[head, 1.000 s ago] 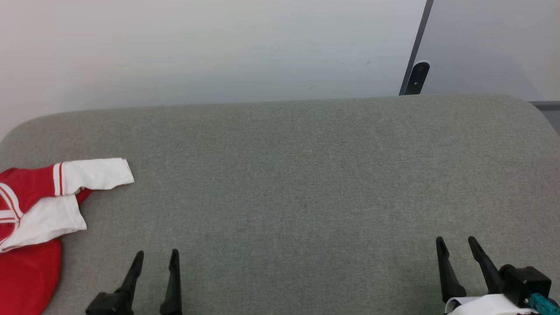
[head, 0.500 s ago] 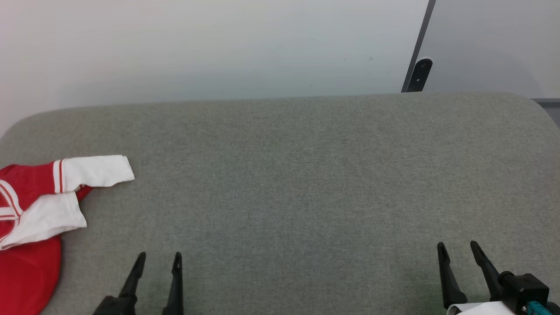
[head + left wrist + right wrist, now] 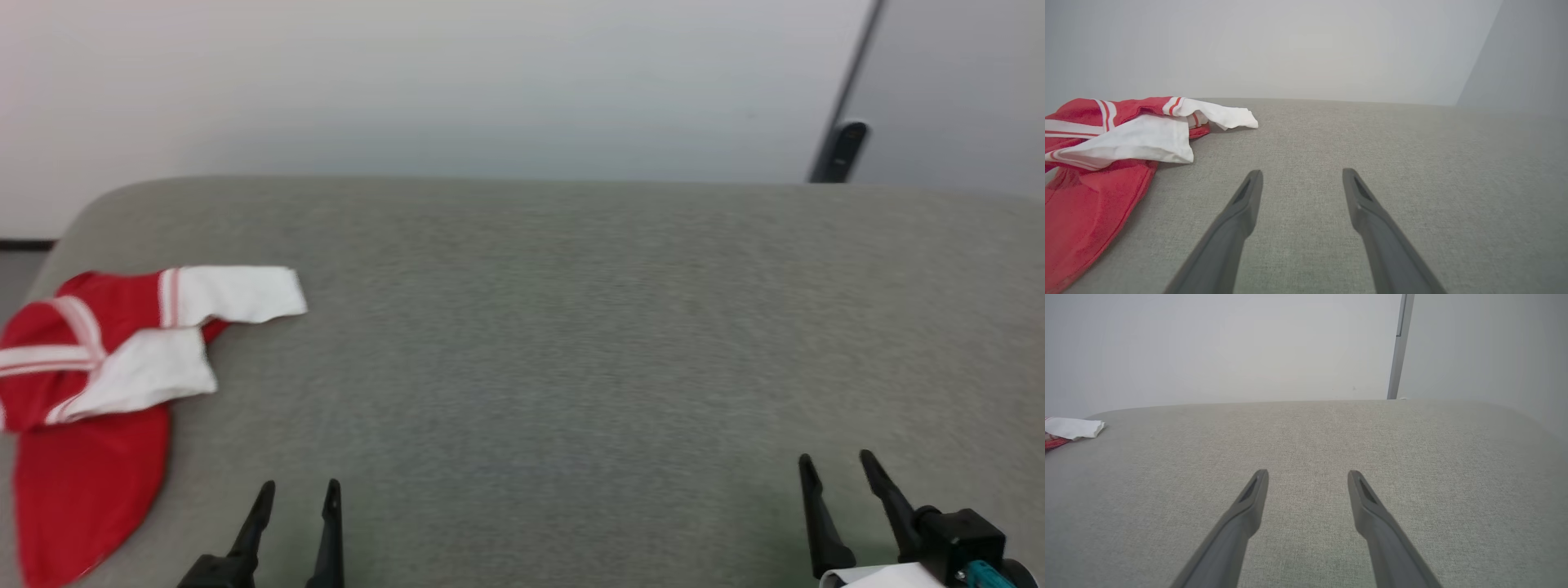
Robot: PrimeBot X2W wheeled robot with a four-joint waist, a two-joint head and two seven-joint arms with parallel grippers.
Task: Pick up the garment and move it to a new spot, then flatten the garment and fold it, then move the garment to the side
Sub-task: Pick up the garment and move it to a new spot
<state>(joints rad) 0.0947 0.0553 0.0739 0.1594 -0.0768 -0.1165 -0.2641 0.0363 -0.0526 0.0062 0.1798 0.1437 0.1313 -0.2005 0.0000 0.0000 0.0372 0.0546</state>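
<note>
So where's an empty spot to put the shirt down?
The grey top is bare from the red jersey all the way right, and between the left tool and right tool. Only the left end is crowded.

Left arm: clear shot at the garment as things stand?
Probably yes. The left gripper is open and empty, and the garment lies crumpled just to its left on the grey surface, with nothing between them.
</note>
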